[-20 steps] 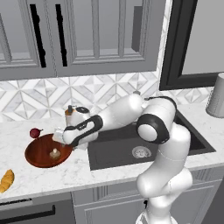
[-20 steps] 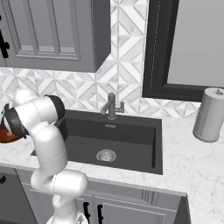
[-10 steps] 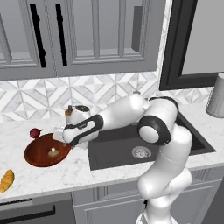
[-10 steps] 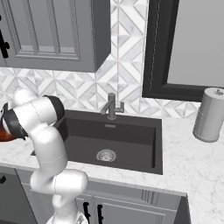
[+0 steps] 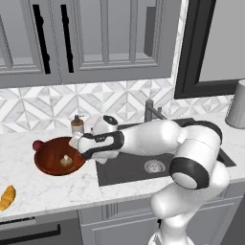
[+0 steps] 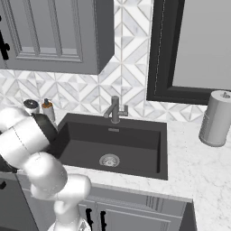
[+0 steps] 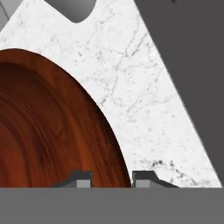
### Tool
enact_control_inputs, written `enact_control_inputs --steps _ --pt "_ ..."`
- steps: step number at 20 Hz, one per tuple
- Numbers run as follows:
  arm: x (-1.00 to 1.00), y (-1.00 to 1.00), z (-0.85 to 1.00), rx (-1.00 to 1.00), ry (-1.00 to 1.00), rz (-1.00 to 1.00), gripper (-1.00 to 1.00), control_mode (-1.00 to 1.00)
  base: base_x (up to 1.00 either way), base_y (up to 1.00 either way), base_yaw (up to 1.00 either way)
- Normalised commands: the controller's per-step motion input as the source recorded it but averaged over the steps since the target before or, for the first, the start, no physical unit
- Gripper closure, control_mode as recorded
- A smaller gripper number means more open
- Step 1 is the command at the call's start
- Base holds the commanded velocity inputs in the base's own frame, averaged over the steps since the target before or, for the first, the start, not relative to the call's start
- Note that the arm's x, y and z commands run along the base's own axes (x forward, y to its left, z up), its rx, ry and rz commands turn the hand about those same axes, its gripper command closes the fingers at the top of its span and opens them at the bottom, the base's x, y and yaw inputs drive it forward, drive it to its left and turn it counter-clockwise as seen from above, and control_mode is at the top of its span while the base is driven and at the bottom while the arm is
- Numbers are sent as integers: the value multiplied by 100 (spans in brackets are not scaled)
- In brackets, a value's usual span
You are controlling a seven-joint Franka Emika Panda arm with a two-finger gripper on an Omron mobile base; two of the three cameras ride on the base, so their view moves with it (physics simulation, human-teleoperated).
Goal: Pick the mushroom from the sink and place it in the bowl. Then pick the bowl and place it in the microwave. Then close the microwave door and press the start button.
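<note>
Over the counter left of the sink, the small tan-brown mushroom with its pale stem (image 5: 66, 160) is already sitting inside the wide, shallow, glossy reddish-brown wooden bowl (image 5: 50, 165), so step one looks done to me. Now it's the bowl's turn. The two-finger gripper (image 7: 112, 178) is right at the bowl's near rim; in the hand view one dark fingertip sits over the wood and the other over the white marble counter (image 7: 131, 87), so the rim runs between them. Jaws look narrowed onto that edge, pinching the bowl, and the bowl looks lifted already.

Just behind the bowl there's a dark red round ball (image 5: 37, 144) and a small brown bottle (image 5: 77, 125), and a golden crescent pastry (image 5: 7, 197) lies nearer the counter's front. The big dark grey sink (image 6: 113, 149) with its steel drain is now bare of food.

Still to go, I'd say: carry the bowl to the microwave, shut the door, hit start. So roughly a third in.
</note>
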Motion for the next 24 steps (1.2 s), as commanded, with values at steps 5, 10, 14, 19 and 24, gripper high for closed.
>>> enact_control_inputs --steps 5,10,14,19,24 --pt "-48 -48 55 11 7 -18 100 -100 0 0 0" --pt "-39 -60 71 6 10 -22 100 -100 0 0 0" --pt "-13 -62 83 6 9 -23 100 -100 0 0 0" --pt "-18 -62 51 1 6 -23 100 -100 0 0 0" --pt "-18 -70 36 0 1 -21 100 -100 0 0 0"
